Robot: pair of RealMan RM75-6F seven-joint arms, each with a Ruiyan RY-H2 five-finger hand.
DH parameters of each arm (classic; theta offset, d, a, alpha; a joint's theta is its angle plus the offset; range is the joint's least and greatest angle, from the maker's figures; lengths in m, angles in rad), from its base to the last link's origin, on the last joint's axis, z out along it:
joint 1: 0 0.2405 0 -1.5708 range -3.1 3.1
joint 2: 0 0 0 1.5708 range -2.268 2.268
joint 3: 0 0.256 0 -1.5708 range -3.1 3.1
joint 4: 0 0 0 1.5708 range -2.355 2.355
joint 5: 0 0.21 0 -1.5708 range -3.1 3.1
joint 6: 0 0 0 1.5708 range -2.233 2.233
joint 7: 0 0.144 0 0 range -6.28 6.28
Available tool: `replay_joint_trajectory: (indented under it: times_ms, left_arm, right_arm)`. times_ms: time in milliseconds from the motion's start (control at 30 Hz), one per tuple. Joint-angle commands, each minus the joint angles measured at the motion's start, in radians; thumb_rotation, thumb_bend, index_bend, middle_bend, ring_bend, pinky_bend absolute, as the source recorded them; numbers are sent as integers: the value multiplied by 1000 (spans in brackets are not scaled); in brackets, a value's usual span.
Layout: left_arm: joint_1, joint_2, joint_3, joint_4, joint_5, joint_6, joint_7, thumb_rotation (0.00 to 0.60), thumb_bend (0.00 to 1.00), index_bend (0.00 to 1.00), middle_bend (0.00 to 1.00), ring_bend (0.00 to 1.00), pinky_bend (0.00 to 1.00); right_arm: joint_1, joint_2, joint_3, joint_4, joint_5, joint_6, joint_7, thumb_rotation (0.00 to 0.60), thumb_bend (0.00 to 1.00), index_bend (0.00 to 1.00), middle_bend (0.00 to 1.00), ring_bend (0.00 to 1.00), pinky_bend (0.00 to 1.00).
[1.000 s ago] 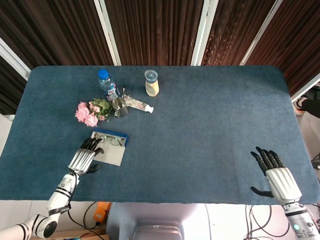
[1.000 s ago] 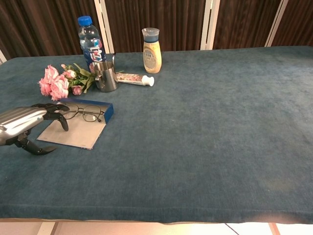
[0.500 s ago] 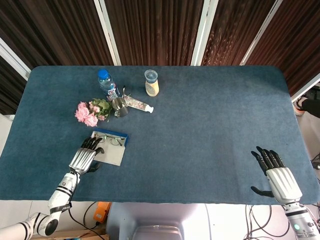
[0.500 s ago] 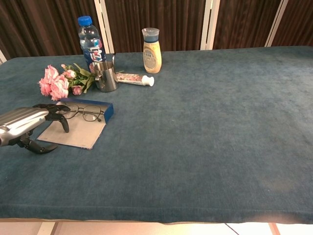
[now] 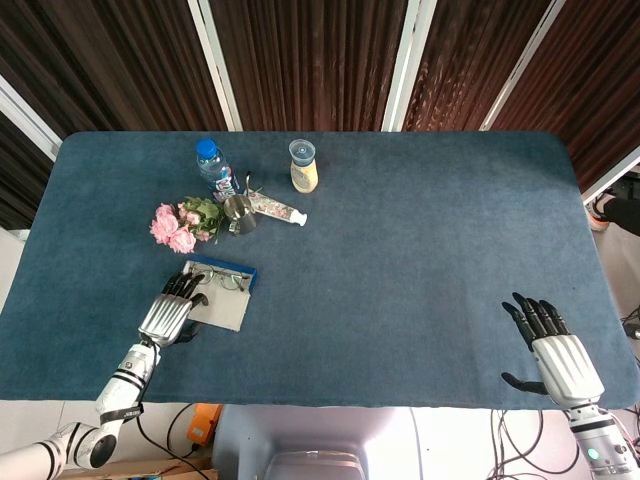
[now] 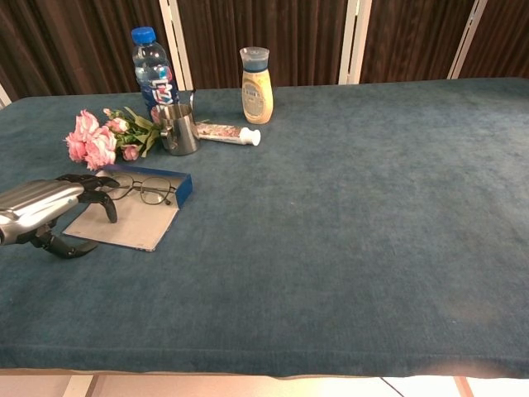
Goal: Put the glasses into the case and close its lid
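Observation:
The glasses (image 6: 142,189) (image 5: 225,279) lie in the open blue case (image 6: 169,183) (image 5: 240,271), whose grey lid (image 6: 128,226) (image 5: 224,310) lies flat on the cloth towards the front. My left hand (image 6: 45,207) (image 5: 170,313) is at the lid's left edge with its fingers spread and reaching toward the glasses, holding nothing. My right hand (image 5: 555,353) hovers open near the table's front right corner, seen only in the head view.
Behind the case lie pink flowers (image 6: 95,139), a metal cup (image 6: 177,128), a water bottle (image 6: 152,66), a tube (image 6: 227,133) and a yellow jar (image 6: 256,74). The blue table (image 6: 355,207) stretches wide to the right.
My left hand has edged slightly toward the back right. The glasses, the case and my right hand have not moved.

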Motion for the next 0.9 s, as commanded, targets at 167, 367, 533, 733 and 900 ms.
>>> replay_joint_trajectory:
  times_ms: [167, 367, 533, 733, 900]
  left_arm:
    - [2, 26, 5, -40, -6, 0, 26, 600, 280, 283, 40, 0, 27]
    - [-1, 29, 6, -50, -18, -12, 43, 600, 279, 268, 36, 0, 27]
    - [-3, 27, 6, -47, -20, -13, 49, 600, 279, 273, 36, 0, 29]
    - [-17, 16, -5, -39, -27, -15, 75, 600, 271, 305, 38, 0, 41]
    - [-24, 2, -5, -27, -39, -22, 106, 600, 270, 316, 38, 0, 50]
  right_arm:
    - [1, -1, -2, -1, -3, -2, -1, 600, 252, 0, 0, 0, 0]
    - [-1, 1, -3, -2, -7, 4, 4, 600, 252, 0, 0, 0, 0]
    - [-1, 2, -2, -2, -8, 5, 7, 600, 252, 0, 0, 0, 0]
    - [-1, 3, -3, -2, -9, 6, 9, 600, 252, 0, 0, 0, 0]
    - [-2, 4, -3, -3, -11, 8, 10, 600, 252, 0, 0, 0, 0]
